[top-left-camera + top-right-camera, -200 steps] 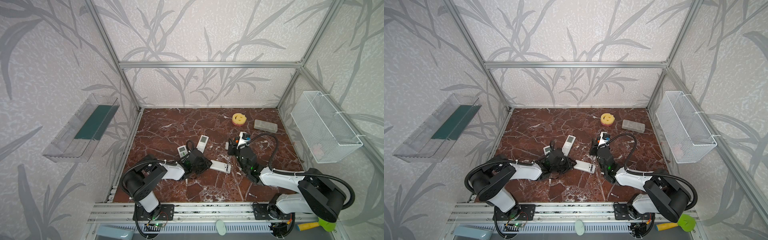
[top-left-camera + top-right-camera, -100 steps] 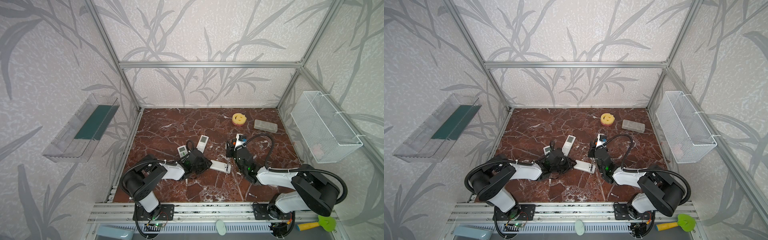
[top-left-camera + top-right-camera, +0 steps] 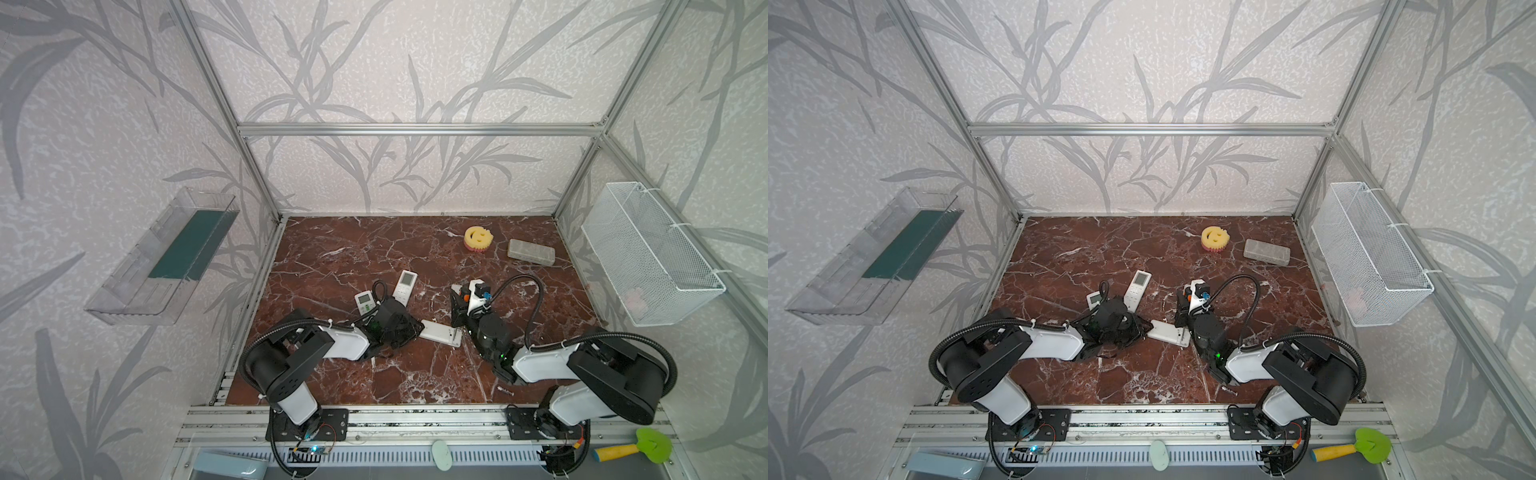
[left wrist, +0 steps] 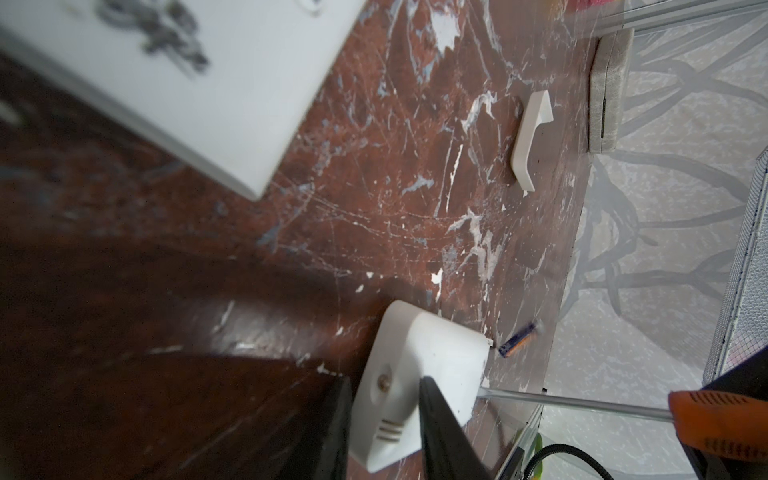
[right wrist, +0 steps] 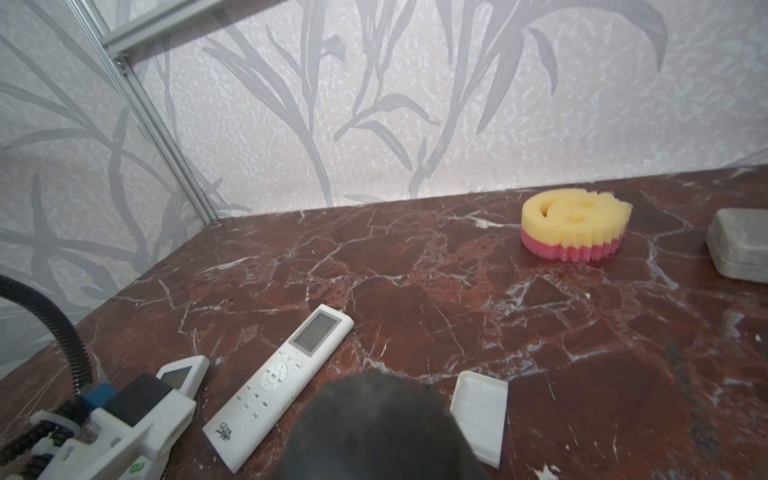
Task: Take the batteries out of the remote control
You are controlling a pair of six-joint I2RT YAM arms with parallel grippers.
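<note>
The white remote control (image 3: 439, 332) lies back up on the marble floor, and my left gripper (image 4: 384, 382) is shut on one end of it, a black finger (image 4: 440, 424) on each side. An orange-handled screwdriver (image 4: 723, 419) reaches in from the right, its shaft tip touching the remote's far edge. My right gripper (image 3: 457, 313) is shut on its handle, just beyond the remote's right end. One dark battery (image 3: 503, 390) lies loose by the front edge, also seen as a battery (image 4: 517, 338) past the remote. No battery shows inside the remote.
Two other white remotes, a long one (image 3: 405, 284) and a small one (image 3: 365, 301), lie behind the left gripper. A white cover (image 5: 480, 415) lies near the right gripper. A yellow sponge (image 3: 478, 238) and grey block (image 3: 531, 251) sit at the back right, near a wire basket (image 3: 648, 253).
The right arm has moved left and toward the front, bringing the screwdriver down to the remote's right end. The left arm and the remote have stayed still.
</note>
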